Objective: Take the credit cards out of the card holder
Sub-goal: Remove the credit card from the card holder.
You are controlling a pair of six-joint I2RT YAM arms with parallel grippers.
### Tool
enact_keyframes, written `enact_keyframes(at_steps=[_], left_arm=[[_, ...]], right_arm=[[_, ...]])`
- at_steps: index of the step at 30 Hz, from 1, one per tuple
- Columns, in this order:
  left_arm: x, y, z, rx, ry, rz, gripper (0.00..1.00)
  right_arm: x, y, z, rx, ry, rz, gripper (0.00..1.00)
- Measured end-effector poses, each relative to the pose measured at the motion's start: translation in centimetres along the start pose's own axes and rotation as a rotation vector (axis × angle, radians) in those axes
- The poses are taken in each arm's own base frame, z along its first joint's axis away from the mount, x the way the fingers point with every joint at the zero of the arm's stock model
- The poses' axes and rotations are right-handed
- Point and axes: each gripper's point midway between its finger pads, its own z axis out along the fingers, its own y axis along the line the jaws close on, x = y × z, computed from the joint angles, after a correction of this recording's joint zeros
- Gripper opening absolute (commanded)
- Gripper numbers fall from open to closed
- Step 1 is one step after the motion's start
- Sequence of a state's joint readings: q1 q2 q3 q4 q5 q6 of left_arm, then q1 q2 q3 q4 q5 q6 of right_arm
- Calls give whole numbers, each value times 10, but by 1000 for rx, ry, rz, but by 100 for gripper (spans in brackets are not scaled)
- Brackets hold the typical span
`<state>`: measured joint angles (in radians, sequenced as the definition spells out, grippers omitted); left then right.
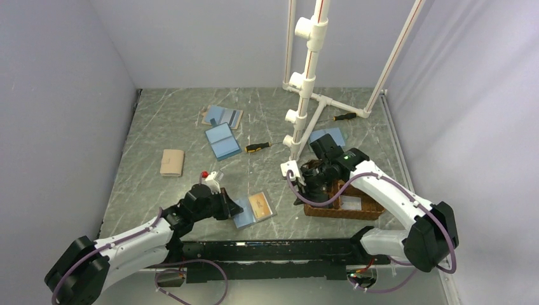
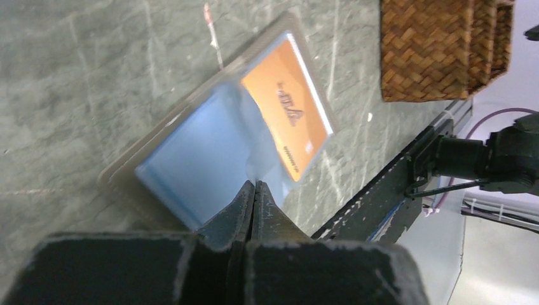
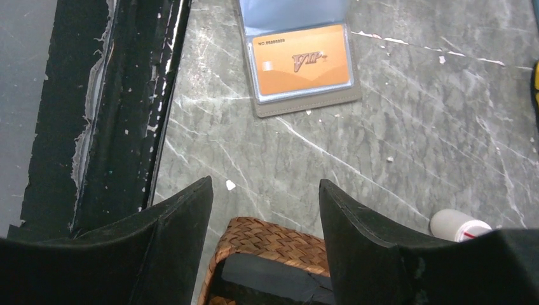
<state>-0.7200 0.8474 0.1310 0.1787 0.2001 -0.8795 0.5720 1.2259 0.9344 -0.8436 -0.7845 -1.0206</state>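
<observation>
Left gripper (image 2: 254, 185) is shut, tips on the blue leaf of the card holder (image 2: 184, 159), which lies open by the table's (image 1: 159, 127) near edge, an orange credit card (image 3: 302, 60) sleeved in its right leaf. We should pin that leaf firmly while our right gripper (image 3: 264, 184), open and empty over the wicker tray (image 3: 267, 238), crosses to slide the card out.

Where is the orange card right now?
In the top view the orange card sits inside the open card holder near the front edge of the table, just right of the left claw and left of the wicker tray.
</observation>
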Motion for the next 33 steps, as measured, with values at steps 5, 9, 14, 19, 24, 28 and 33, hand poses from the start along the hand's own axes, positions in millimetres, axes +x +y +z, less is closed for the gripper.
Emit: enact_keyframes(at_steps=[5, 9, 14, 19, 24, 28, 33], left_arm=[[10, 12, -2, -53, 37, -20, 2], [16, 19, -4, -89, 61, -46, 3], [18, 23, -6, -126, 76, -68, 6], [17, 25, -9, -166, 86, -83, 12], [18, 26, -11, -182, 98, -90, 16], [18, 26, -10, -183, 99, -95, 18], [18, 25, -10, -182, 98, -97, 23]], right_arm=[[4, 4, 11, -21, 23, -9, 63], [7, 6, 20, -31, 50, -22, 61], [12, 12, 38, -51, 109, -37, 54], [22, 14, 59, -65, 193, -28, 42], [34, 18, 78, -73, 276, 12, 27], [33, 17, 88, -69, 298, 43, 21], [27, 13, 97, -58, 296, 79, 20]])
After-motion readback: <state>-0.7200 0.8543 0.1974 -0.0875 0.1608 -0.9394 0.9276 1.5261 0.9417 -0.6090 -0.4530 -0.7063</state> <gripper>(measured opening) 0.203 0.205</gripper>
